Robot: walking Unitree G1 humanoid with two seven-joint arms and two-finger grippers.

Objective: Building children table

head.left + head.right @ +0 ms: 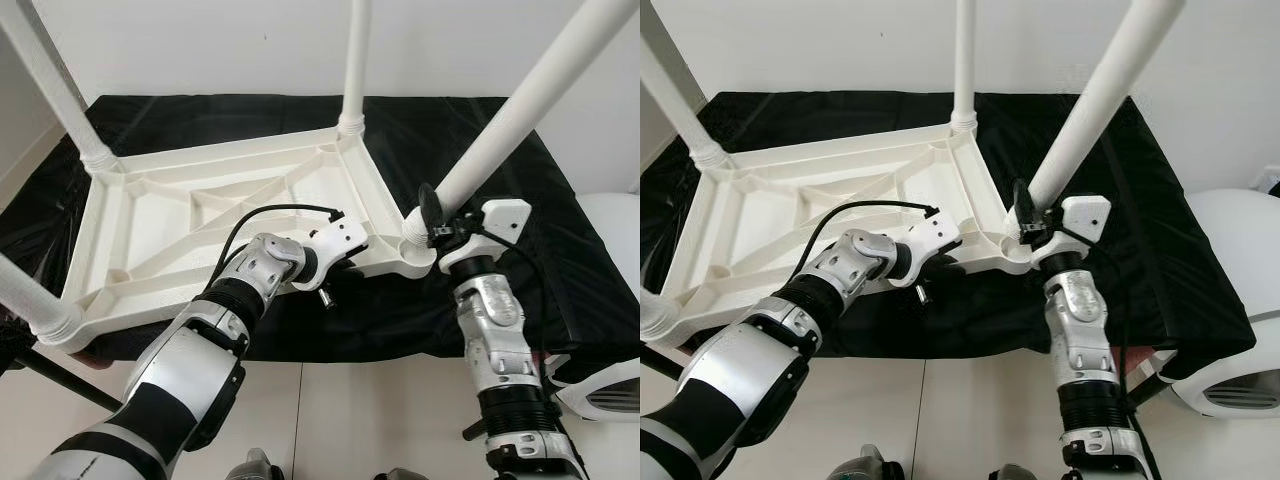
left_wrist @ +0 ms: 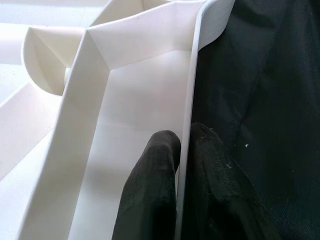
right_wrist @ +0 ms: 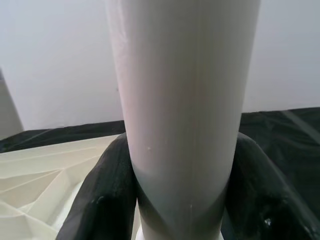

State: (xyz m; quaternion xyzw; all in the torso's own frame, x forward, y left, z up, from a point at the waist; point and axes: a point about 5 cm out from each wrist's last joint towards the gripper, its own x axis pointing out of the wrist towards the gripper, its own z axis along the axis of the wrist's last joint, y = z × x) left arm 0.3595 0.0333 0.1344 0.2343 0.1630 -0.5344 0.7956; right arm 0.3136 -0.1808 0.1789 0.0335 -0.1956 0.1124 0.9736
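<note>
An upturned white children's table (image 1: 200, 215) lies on a black cloth (image 1: 560, 240). The left gripper (image 2: 184, 165) pinches its near-right rim. The right gripper (image 3: 182, 200) clamps the near-right leg (image 1: 530, 95) just above its socket.

**Bright, even light, sharp head views, soft wrist close-ups**

Lighting's pretty flat and bright overall, looks like it comes from above. The white table top (image 1: 200, 215) nearly blows out against the black cloth (image 1: 560, 260), which swallows detail and shows just a few shiny creases. Soft shadows sit in the ribs. Head views are sharp, no motion blur, though the table legs (image 1: 545, 90) splay outward at the edges. In the right wrist view the close leg is slightly soft; the left wrist view's black fingers (image 2: 150, 200) are blurry.
</note>
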